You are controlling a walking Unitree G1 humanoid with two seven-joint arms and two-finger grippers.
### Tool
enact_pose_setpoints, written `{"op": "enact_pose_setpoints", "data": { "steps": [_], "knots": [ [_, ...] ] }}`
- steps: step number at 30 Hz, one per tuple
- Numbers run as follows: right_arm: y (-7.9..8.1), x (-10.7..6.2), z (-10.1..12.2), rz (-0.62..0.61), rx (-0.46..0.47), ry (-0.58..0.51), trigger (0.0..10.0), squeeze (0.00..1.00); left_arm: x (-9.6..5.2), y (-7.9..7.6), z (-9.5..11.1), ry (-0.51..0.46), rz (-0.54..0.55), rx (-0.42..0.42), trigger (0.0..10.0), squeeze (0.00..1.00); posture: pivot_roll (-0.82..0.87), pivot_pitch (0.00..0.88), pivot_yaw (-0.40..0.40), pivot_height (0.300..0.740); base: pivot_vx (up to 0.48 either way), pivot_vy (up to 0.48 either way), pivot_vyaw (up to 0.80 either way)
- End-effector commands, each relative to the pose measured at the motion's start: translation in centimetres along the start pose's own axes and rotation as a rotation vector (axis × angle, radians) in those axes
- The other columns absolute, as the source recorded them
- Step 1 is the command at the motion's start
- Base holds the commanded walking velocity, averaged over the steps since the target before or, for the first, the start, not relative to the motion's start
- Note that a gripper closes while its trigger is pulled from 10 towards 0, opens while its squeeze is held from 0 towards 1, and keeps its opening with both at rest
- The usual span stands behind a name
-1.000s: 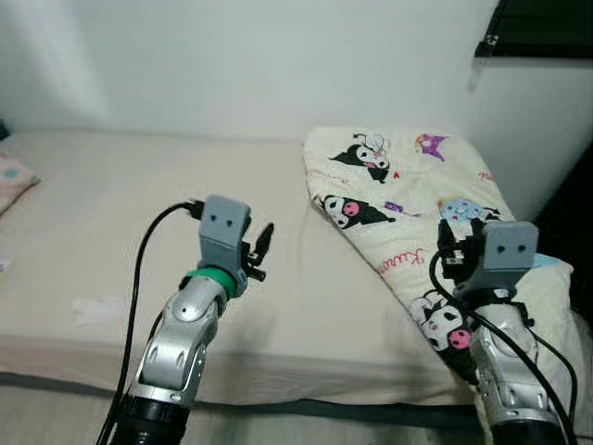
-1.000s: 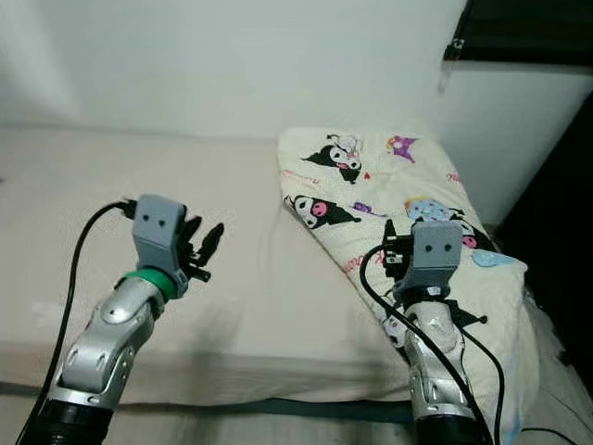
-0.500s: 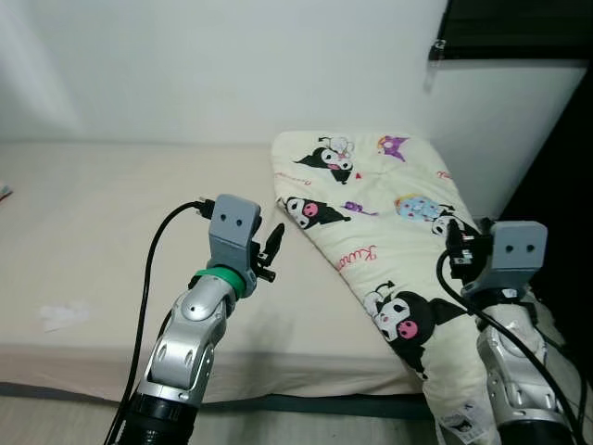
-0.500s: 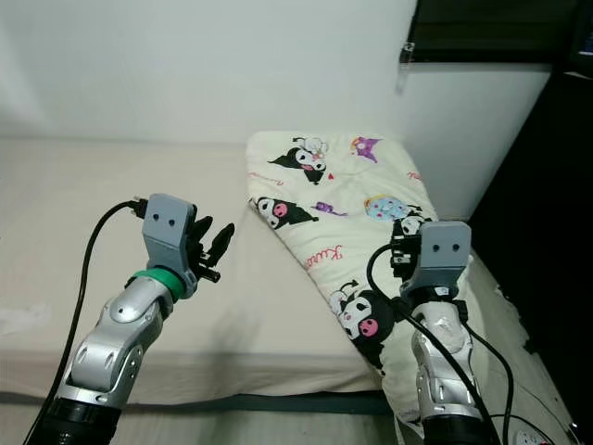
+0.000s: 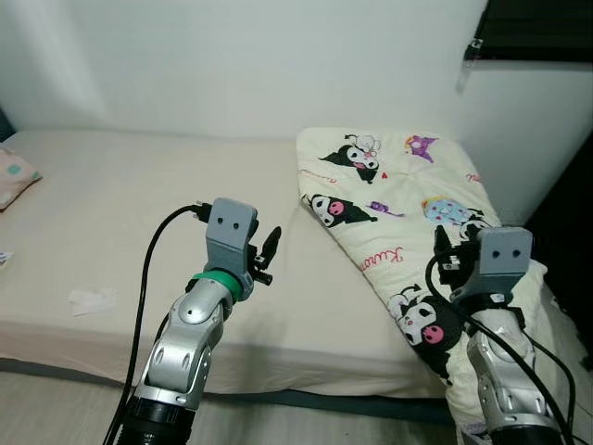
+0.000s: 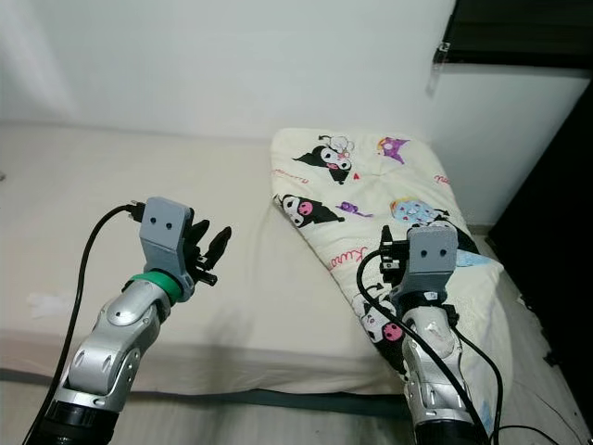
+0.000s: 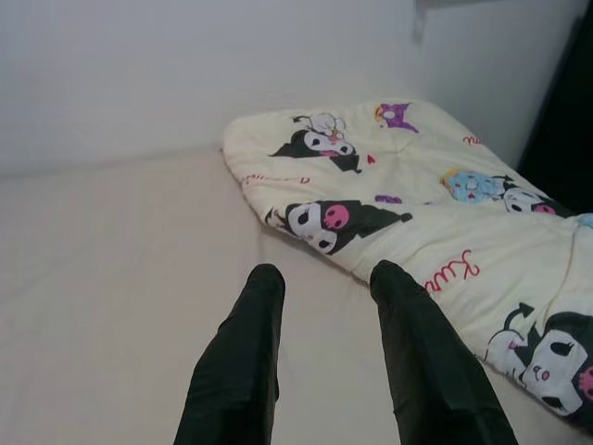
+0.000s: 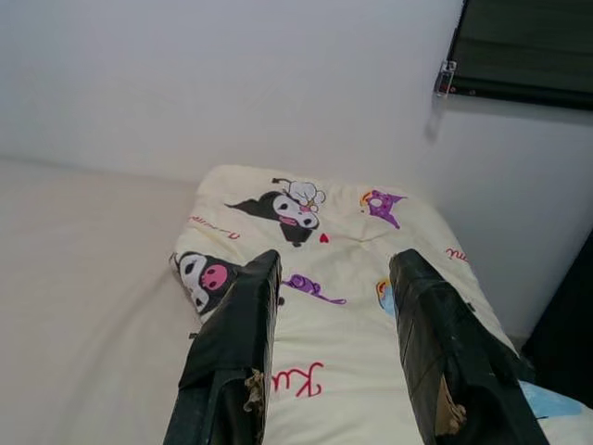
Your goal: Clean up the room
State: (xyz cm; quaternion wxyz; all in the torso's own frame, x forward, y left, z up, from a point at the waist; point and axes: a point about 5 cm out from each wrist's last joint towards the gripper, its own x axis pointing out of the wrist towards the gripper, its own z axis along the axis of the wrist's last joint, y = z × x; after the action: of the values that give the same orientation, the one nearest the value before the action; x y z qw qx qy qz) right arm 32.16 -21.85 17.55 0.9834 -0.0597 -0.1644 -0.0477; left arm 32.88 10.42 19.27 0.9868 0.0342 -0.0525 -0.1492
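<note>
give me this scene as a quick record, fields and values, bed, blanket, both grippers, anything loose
bed: beige mattress against a white wall
blanket: cream cartoon-print blanket on the bed's right end, lower part draping over the edge
left gripper: left gripper raised over the mattress, fingers open, empty
right gripper: right gripper raised over the blanket, fingers open, empty
loose item: small white crumpled scrap near the bed's front edge
pillow: patterned corner at the far left
</note>
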Motion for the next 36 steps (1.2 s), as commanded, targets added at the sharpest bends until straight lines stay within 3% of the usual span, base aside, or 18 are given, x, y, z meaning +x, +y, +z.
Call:
{"op": "enact_pose_setpoints", "data": {
  "steps": [1, 36],
  "knots": [
    [0.05, -0.42, -0.42, -0.010, 0.006, 0.012, 10.0, 0.00, -0.18, -0.19, -0.98, 0.035, -0.011, 0.001, 10.0, 0.00, -0.15, 0.069, 0.087, 0.694, 0.000, 0.000, 0.00],
    [-0.80, -0.39, -0.63, -0.055, -0.008, 0.023, 10.0, 0.00, -0.17, -0.18, -1.10, 0.044, -0.021, 0.007, 10.0, 0.00, -0.14, 0.075, 0.096, 0.552, 0.000, 0.000, 0.00]
  ]
}}
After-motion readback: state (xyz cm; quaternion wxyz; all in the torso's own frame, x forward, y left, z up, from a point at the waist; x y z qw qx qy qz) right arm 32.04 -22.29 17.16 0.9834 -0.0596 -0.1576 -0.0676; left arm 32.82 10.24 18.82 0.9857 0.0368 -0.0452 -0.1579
